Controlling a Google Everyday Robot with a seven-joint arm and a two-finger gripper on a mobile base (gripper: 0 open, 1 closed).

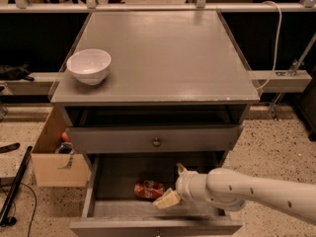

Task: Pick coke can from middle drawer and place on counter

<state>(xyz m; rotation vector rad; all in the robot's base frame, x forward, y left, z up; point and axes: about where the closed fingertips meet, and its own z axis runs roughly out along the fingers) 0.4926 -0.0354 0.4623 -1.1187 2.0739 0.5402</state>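
Observation:
The coke can point(148, 189) lies on its side on the dark floor of the open middle drawer point(117, 177), near the centre front. My gripper point(174, 184) reaches in from the right on a white arm, just right of the can and inside the drawer. Its fingers are open: one tan fingertip point(167, 200) is low beside the can, the other is higher up and further back. The can is not held. The counter point(163, 53) is the grey top of the cabinet above.
A white bowl point(89, 66) stands on the counter's left front corner. A drawer front with a round knob point(156, 142) sits above the open drawer. A cardboard box point(53, 158) stands on the floor at the left. A white cable point(274, 38) hangs at the right.

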